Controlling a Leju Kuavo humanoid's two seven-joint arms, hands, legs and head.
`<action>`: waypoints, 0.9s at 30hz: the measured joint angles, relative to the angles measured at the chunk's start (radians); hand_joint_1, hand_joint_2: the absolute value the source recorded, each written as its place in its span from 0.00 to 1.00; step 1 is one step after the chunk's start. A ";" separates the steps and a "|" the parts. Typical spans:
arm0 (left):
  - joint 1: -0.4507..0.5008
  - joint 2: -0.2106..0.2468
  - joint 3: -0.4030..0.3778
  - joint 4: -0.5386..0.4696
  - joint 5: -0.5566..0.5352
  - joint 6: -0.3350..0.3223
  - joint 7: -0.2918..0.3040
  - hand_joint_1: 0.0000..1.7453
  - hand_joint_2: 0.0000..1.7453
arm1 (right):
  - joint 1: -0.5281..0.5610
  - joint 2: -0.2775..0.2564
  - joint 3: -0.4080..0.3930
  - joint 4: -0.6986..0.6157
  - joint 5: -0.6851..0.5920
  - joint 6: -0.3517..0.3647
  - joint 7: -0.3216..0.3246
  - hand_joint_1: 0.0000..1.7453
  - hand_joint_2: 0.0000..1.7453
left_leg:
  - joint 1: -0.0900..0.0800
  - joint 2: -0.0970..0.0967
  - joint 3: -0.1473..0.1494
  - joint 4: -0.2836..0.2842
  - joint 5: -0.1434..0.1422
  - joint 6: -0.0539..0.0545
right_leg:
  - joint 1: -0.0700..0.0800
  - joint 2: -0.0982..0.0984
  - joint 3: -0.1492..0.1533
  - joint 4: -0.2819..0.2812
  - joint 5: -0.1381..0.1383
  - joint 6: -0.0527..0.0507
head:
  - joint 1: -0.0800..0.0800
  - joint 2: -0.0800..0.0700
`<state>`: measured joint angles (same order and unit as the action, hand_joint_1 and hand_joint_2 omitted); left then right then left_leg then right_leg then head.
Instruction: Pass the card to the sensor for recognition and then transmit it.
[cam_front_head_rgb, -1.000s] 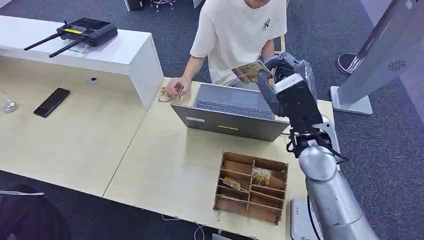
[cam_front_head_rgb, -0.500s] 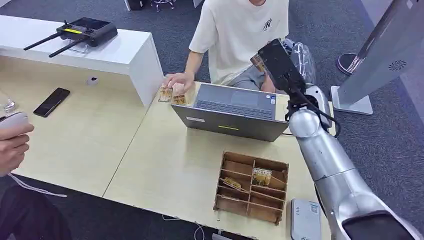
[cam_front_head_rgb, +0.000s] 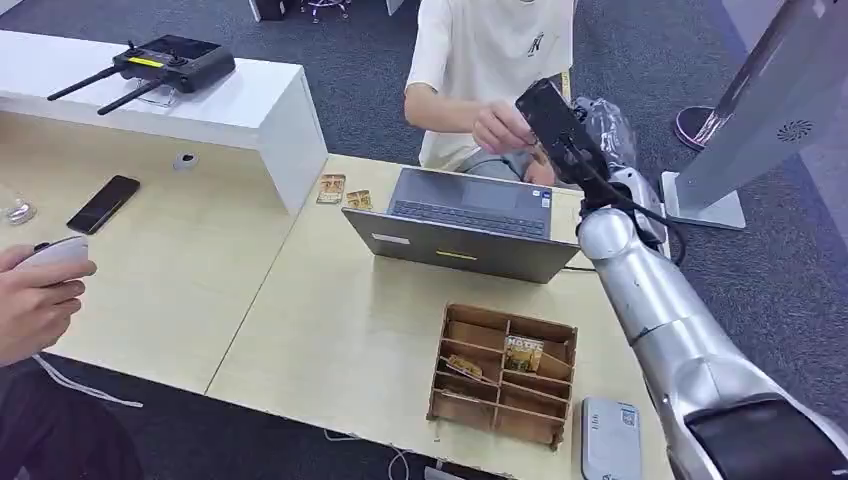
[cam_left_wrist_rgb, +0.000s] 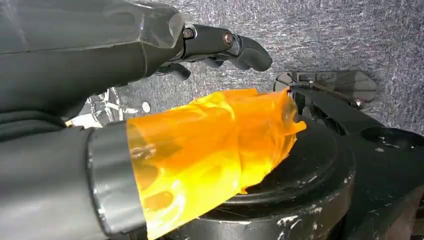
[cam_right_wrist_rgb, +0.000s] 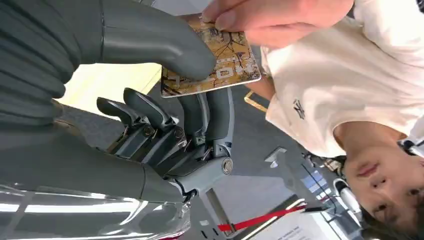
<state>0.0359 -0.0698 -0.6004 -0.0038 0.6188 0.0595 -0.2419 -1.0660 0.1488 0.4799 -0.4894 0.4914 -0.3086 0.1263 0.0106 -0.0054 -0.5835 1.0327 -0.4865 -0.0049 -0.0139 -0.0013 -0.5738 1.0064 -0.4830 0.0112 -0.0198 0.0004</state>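
Beyond the laptop (cam_front_head_rgb: 470, 222), the right hand (cam_front_head_rgb: 548, 115) still pinched the card (cam_right_wrist_rgb: 212, 60) between thumb and fingers; the person's hand (cam_front_head_rgb: 503, 126), on the desk a moment before, had risen to grip the card's far edge; handover seemed nearly done, pending release; the left hand (cam_left_wrist_rgb: 220, 45) hung curled, holding nothing; the tray (cam_front_head_rgb: 505, 375) and reader (cam_front_head_rgb: 610, 440) sat nearer, the laptop lying between robot and person.

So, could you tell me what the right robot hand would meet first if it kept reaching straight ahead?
Most likely the person's hand, which already grips the far edge of the card pinched by the right robot hand; past it, the person's torso, though depth is unclear.
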 joint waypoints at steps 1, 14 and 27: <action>-0.001 0.000 0.000 0.000 0.002 0.001 0.002 0.00 0.00 | -0.003 0.000 0.000 0.007 0.004 -0.001 0.002 1.00 1.00 | 0.000 0.000 0.000 0.000 0.000 0.000 | 0.000 0.000 0.000 0.000 0.000 0.000 | 0.000 0.000; -0.008 -0.006 0.002 0.000 0.016 0.007 0.020 0.00 0.00 | -0.010 0.002 0.000 0.054 0.026 0.018 0.009 0.00 1.00 | 0.000 0.000 0.000 0.000 0.000 0.000 | 0.000 0.000 0.000 0.000 0.000 0.000 | 0.000 0.000; -0.009 -0.008 0.005 0.000 0.027 0.003 0.023 0.00 0.00 | -0.010 0.011 0.000 0.055 0.024 0.031 -0.023 0.00 1.00 | 0.000 0.000 0.000 0.000 0.000 0.000 | 0.000 0.000 0.000 0.000 0.000 0.000 | 0.000 0.000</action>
<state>0.0271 -0.0774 -0.5951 -0.0038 0.6462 0.0626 -0.2186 -1.0759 0.1595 0.4799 -0.4349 0.5157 -0.2777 0.1033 0.0106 -0.0054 -0.5835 1.0331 -0.4865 -0.0049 -0.0139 -0.0012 -0.5738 1.0064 -0.4830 0.0113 -0.0202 0.0004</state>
